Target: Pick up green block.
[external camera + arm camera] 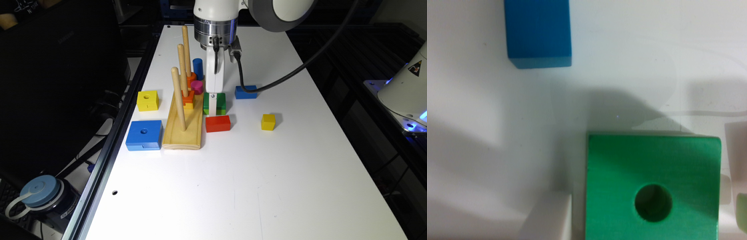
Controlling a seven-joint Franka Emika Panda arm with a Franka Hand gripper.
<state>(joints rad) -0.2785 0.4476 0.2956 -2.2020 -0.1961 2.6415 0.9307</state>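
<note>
Closely, red block [218,123] fronts green block [220,104].

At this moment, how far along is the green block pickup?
Done: the claw is down at the green block, one finger beside one edge and one past the opposite edge. In hand: straddling it, not visibly clamped. Left: close and lift; the block looks still on the table.
</note>
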